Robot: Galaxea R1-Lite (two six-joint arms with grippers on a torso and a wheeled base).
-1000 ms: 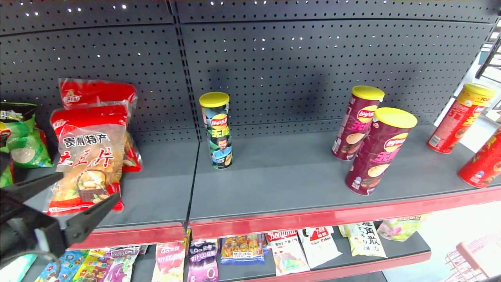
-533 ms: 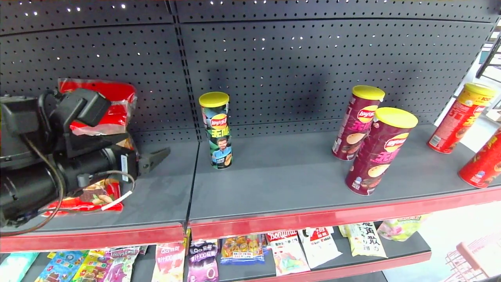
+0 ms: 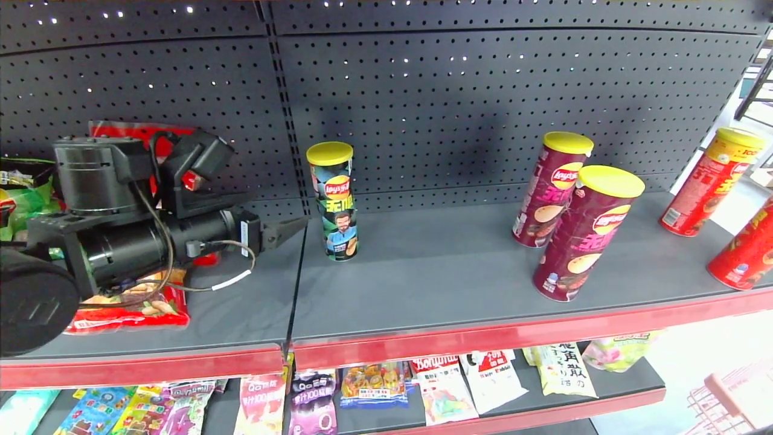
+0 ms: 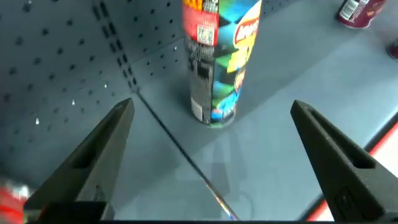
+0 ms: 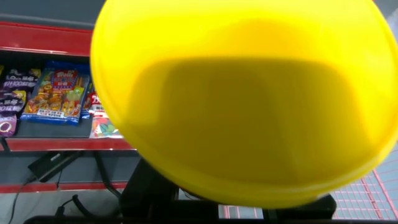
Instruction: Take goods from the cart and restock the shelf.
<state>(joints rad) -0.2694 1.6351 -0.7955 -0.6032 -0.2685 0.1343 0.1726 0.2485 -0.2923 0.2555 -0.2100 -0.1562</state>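
Note:
A chips can with a yellow lid and a blue-green wrapper (image 3: 335, 202) stands upright near the back of the grey shelf (image 3: 423, 284). My left gripper (image 3: 299, 225) hovers just left of it over the shelf, pointing at it. In the left wrist view the left gripper (image 4: 212, 109) is open, and the can (image 4: 217, 62) stands a short way beyond the fingertips, untouched. A big yellow lid (image 5: 249, 93) of another can sits right in front of the right wrist camera, held in the air before the lower shelves; the right fingers are hidden behind it.
Two maroon cans (image 3: 552, 187) (image 3: 583, 232) stand to the right, with red cans (image 3: 706, 181) at the far right. Red snack bags (image 3: 130, 302) lie behind my left arm. Snack packets (image 3: 441, 386) fill the lower shelf. A cart corner (image 3: 731, 399) shows bottom right.
My left arm has moved from the lower left corner and swung right along the shelf toward the blue-green can. The cans have not moved.

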